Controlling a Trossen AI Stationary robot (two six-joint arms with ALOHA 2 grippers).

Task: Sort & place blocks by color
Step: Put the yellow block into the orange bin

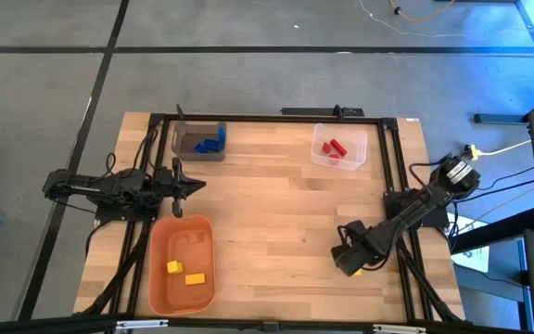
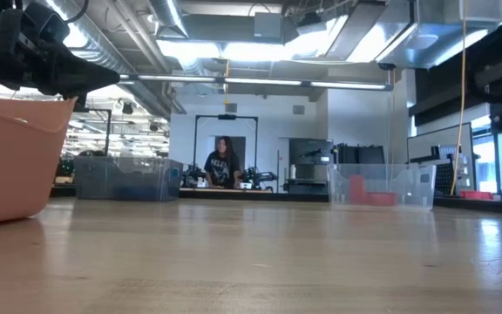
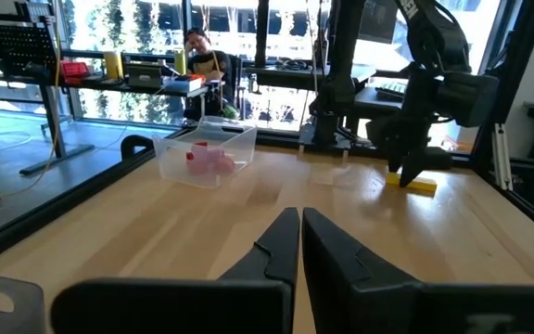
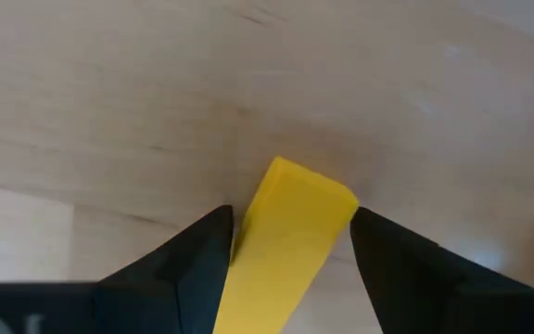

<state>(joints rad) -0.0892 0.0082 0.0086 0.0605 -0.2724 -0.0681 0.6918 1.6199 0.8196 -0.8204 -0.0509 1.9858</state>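
Free room and obstacles. The middle of the table [image 1: 276,209] is bare wood, open between the three bins. The grey bin [image 1: 198,141] and clear bin [image 1: 338,147] stand along the far edge, well apart, with a bare lane between them. The orange bin [image 1: 182,263] fills the near left corner, with the left gripper [image 1: 196,185] just beyond its far rim. The right gripper [image 1: 350,263] sits low at the near right, its fingers straddling a yellow block [image 4: 290,241]. A black frame [image 1: 267,118] borders the table.
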